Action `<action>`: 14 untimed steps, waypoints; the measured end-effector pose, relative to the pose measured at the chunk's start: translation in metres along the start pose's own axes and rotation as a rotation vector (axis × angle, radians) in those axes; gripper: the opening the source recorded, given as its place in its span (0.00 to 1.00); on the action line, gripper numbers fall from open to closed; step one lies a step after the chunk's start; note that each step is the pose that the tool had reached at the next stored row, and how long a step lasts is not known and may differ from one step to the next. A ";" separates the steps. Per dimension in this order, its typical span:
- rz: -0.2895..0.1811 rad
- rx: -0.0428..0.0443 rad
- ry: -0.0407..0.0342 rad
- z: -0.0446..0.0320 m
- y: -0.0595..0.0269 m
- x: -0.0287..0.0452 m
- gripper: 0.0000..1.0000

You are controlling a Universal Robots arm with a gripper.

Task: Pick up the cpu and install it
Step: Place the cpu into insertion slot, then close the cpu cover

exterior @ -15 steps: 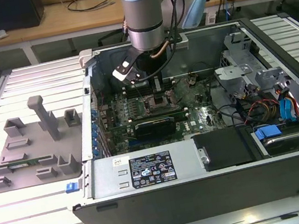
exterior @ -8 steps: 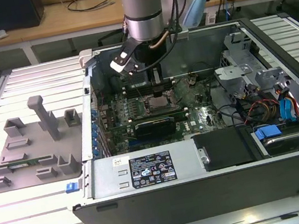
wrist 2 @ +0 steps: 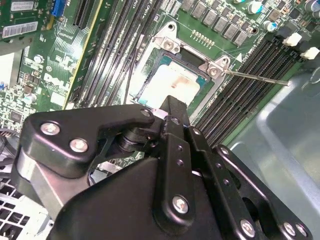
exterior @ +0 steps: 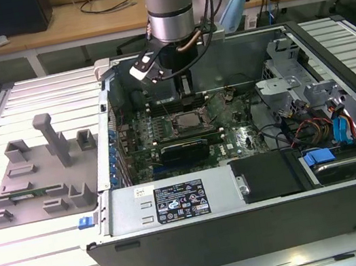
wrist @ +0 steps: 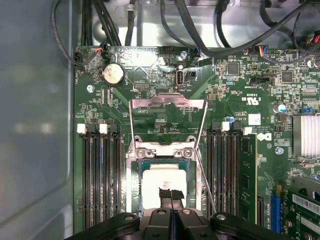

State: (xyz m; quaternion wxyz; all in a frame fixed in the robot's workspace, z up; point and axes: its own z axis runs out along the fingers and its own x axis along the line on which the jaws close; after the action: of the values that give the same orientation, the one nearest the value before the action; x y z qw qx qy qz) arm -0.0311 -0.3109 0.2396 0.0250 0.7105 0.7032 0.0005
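The cpu is a pale silver square lying flat in the motherboard socket; it also appears in the second wrist view. The socket's metal load plate stands swung open, and its thin lever sticks out beside it. My gripper hangs directly over the chip's edge with its two black fingers pressed together and nothing between them. I cannot tell whether the tips touch the chip. In the exterior view the gripper reaches down into the open computer case, just above the socket.
Memory slots flank the socket on both sides. The case wall rises close by. Cables and a drive bay fill the exterior view's right. A grey fixture tray lies outside the case at the left.
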 end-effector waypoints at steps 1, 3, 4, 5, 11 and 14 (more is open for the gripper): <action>0.000 0.0001 -0.0001 0.0000 0.0000 0.0000 0.11; 0.000 0.0001 -0.0002 -0.0001 0.0000 0.0000 0.11; 0.000 0.0000 -0.0002 -0.0001 0.0000 0.0000 0.11; 0.000 0.0001 -0.0002 -0.0001 0.0000 0.0000 0.11; 0.000 0.0002 -0.0003 -0.0001 0.0000 0.0000 0.11; 0.000 0.0001 -0.0005 -0.0001 0.0000 0.0000 0.11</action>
State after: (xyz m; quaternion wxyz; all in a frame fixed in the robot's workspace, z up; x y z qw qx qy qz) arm -0.0311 -0.3109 0.2397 0.0251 0.7105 0.7032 0.0003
